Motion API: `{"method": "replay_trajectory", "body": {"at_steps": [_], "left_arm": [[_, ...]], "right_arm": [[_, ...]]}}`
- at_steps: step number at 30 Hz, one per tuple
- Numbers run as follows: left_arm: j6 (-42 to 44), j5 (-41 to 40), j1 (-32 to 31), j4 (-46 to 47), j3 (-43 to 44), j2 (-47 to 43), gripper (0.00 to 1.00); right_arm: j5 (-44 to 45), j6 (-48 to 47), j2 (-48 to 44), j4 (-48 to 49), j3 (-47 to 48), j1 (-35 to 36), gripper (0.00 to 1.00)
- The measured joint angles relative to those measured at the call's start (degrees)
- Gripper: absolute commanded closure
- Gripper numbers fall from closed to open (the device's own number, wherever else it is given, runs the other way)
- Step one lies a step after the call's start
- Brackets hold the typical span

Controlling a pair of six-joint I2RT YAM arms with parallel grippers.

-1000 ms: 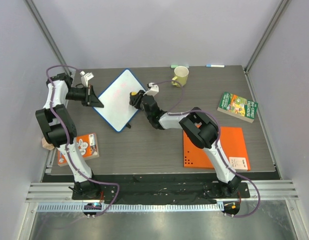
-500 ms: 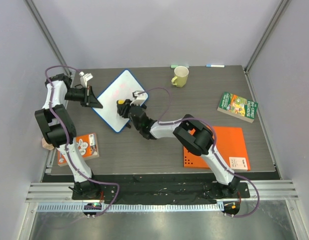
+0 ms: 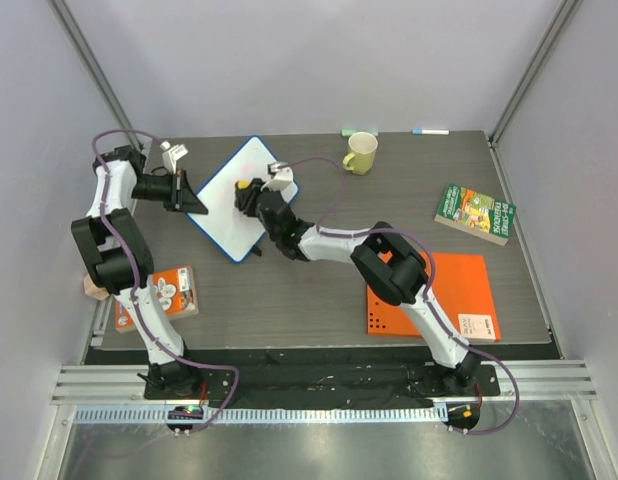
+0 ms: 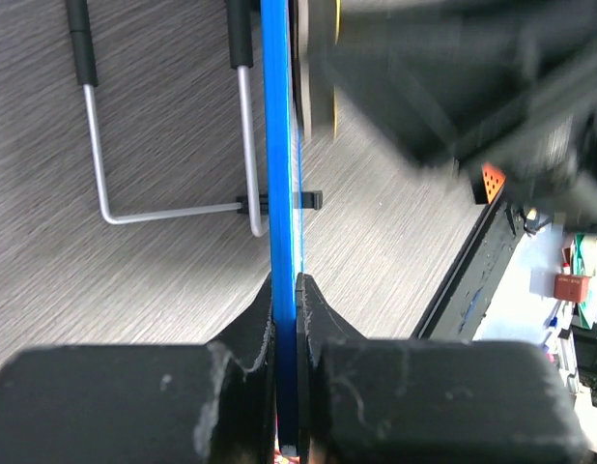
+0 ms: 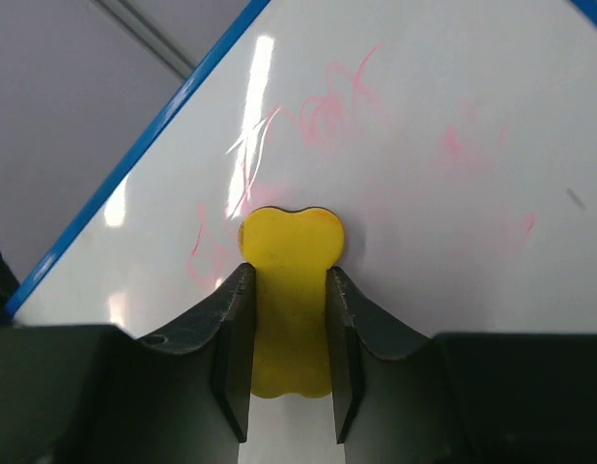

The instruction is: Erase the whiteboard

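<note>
Step in hand: wiping, mid-stroke. The whiteboard (image 3: 229, 205) sits on the rear-left part of the desk (image 3: 319, 290), turned diagonally. The left pincer (image 3: 192, 200) is pressed together on the blue rim (image 4: 277, 145) at the board's left edge, bracing it. In the left wrist view the rim runs straight up between the two fingers. The right pincer (image 3: 251, 192) reaches across from the other side, pinching a yellow eraser (image 5: 289, 242) whose rounded end meets the white face. Red marks (image 5: 327, 106) remain: a scribble just ahead of the eraser, streaks beside it on the left and fainter smears to the right, so I judge the job well short of done. A bent wire bracket (image 4: 163, 211) shows beyond the rim. It may be the board's stand, but the edge-on view is too poor to say how steeply the board leans. The next move calls for steady pressure into the face and a sweep through the scribble ahead, then across to the right-hand smears, while the left grip resists the push. Edges: the eraser works near the upper-left rim, so an overlong stroke would run off the board toward the left arm. Open desk lies in front of the board. The mug (image 3: 361, 152) stands off to the right at the rear, and the orange sheet (image 3: 429, 295) is well apart.
</note>
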Motion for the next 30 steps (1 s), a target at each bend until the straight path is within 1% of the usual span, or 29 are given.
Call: {"method": "replay_trajectory", "body": {"at_steps": [5, 9, 13, 17, 19, 24, 27, 30], "left_arm": [[-0.28, 0.04, -0.39, 0.26, 0.0, 0.0, 1.0], [-1.57, -0.31, -0.39, 0.39, -0.04, 0.0, 1.0], [-2.03, -0.44, -0.39, 0.22, -0.2, 0.0, 1.0], [-2.1, -0.79, -0.28, -0.81, -0.22, 0.0, 1.0], [-1.95, -0.79, -0.22, -1.01, -0.22, 0.0, 1.0], [-1.57, -0.76, -0.17, -1.16, -0.22, 0.0, 1.0], [-0.57, -0.79, -0.17, -1.22, -0.22, -0.26, 1.0], [0.44, -0.83, -0.17, -1.57, -0.22, -0.5, 1.0]], "right_arm": [[-2.8, 4.02, 2.29, -1.07, 4.04, -6.64, 0.99], [-4.37, 6.36, 5.42, -6.14, 9.81, -10.05, 0.99], [-5.27, 7.54, 5.86, -9.29, 11.54, -10.54, 0.99], [-3.48, 7.5, 5.49, -10.49, 11.15, -9.57, 0.99], [-2.84, 7.76, 4.42, -10.43, 8.87, -8.85, 0.99], [-0.35, 10.19, -0.55, -8.22, -2.36, -5.79, 0.99], [1.09, 12.28, -3.96, -5.25, -12.02, -3.56, 0.99], [3.08, 13.35, -4.55, -3.63, -15.08, -2.25, 0.99]]}}
